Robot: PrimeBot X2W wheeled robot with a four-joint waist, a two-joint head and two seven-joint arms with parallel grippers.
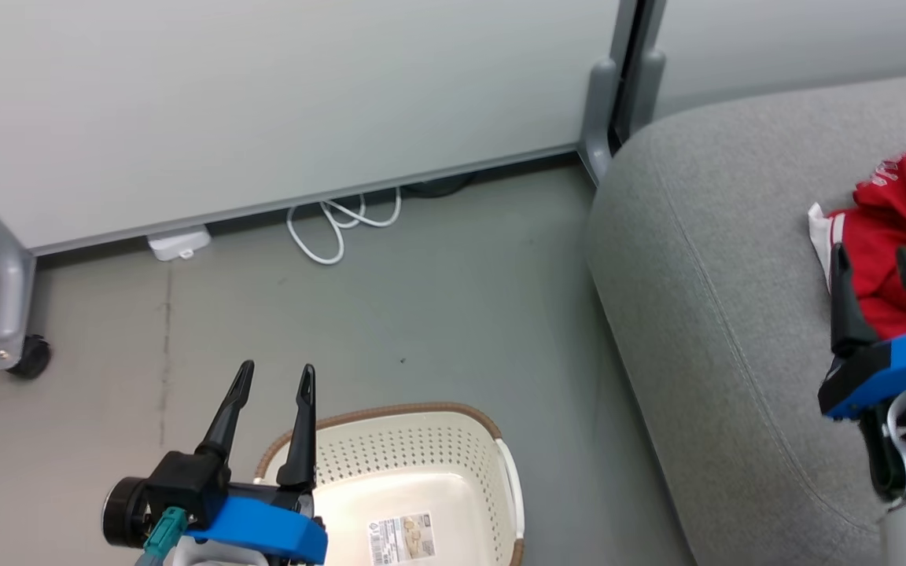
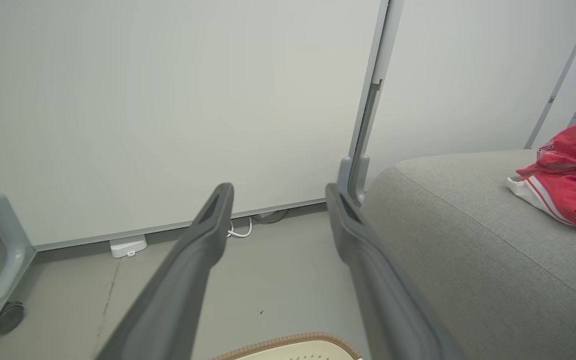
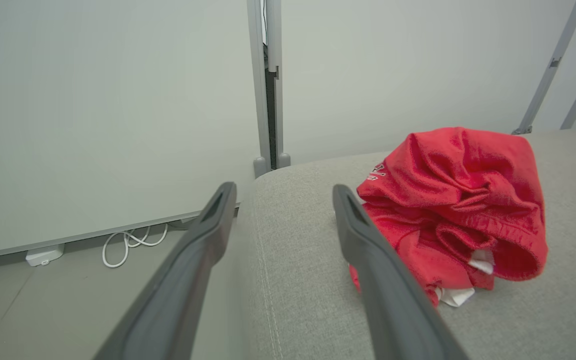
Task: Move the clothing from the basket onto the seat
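The red clothing lies crumpled in a heap on the grey seat, its white striped trim showing at the left edge. The same clothing sits just beyond my right gripper, which is open with nothing held. The basket stands on the floor at the bottom centre, holding no garment, with a label on its bottom. My left gripper hangs open above the basket's left rim. In the left wrist view the clothing rests on the seat at the right, beyond my open left gripper.
A pale partition wall runs behind the floor, with a grey post beside the seat's corner. A white cable and a small white adapter lie at its foot. A wheeled leg stands at the left.
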